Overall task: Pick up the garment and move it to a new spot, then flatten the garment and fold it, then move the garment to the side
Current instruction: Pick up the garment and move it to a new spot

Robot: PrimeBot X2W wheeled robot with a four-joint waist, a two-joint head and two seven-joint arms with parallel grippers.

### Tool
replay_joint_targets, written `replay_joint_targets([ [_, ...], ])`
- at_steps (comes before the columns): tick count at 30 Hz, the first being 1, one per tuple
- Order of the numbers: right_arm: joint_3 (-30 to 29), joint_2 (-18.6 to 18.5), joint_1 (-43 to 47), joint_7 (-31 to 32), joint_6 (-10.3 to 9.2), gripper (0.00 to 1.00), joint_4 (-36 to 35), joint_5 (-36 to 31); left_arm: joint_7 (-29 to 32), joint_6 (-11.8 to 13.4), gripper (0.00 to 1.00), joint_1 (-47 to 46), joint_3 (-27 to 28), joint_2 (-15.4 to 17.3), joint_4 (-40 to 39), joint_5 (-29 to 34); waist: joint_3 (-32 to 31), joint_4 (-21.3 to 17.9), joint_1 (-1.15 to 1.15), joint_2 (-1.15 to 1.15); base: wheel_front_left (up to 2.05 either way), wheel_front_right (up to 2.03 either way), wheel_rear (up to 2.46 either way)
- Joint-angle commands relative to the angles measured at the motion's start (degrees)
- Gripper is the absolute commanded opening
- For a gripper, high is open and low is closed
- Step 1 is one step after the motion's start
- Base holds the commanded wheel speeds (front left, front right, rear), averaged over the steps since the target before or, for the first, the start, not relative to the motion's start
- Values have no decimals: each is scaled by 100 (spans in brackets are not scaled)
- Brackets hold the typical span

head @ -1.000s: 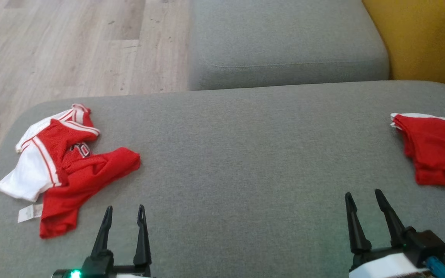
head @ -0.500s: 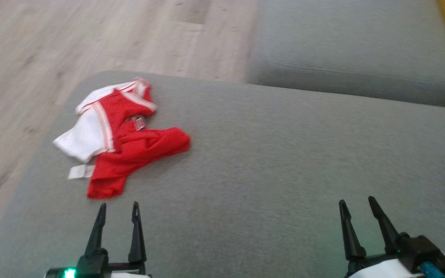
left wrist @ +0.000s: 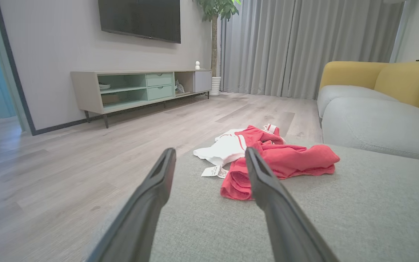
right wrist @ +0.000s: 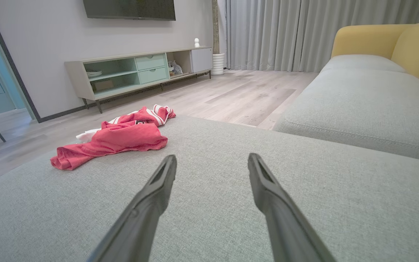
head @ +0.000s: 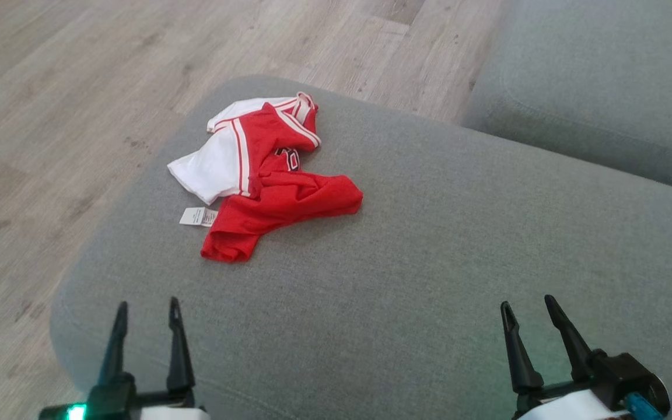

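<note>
A crumpled red and white garment (head: 266,175) with a paper tag lies near the far left corner of the grey sofa cushion (head: 429,262). In the left wrist view the garment (left wrist: 282,160) sits just beyond the fingertips, slightly right. From the right wrist the garment (right wrist: 122,138) appears off to the left. My left gripper (head: 146,306) hovers open at the cushion's near left edge, well short of the garment. My right gripper (head: 528,303) is open over bare cushion at the lower right. Nothing is held by either one.
Wooden floor (head: 50,116) drops away to the left and behind the cushion. A second grey cushion (head: 604,87) lies at the upper right, with yellow backrests (left wrist: 395,80) beyond. A TV cabinet (left wrist: 140,87) stands against the far wall.
The head camera has turned left, so the garment now shows nearer the picture's middle and a second red cloth at the right has left the view. Both grippers stay open.
</note>
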Motion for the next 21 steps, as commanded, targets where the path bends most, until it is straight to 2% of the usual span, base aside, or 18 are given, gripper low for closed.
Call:
replay_joint_targets([
  [1, 116, -42, -309, -62, -5, 100, -156, -75, -13, 18, 100, -216, 258, -8, -230, 86, 59, 6, 0, 0, 0, 0, 0],
  [8, 83, -70, -375, -62, -5, 100, -162, -372, -13, -78, 100, -891, 754, 232, -543, 125, 540, -250, 0, 0, 0, 0, 0],
  [14, 110, -386, -690, -62, -5, 100, -232, -553, -13, -294, 100, -2103, 1022, 530, -551, 149, 1280, -565, 0, 0, 0, 0, 0],
  [18, 129, -590, -936, -62, -5, 100, -299, -651, -13, -517, 100, -2981, 1049, 757, -35, 129, 1750, -792, 0, 0, 0, 0, 0],
  [21, 154, -755, -1074, -62, -5, 100, -373, -731, 18, -691, 100, -3740, 963, 923, 711, 129, 2127, -922, 0, 0, 0, 0, 0],
])
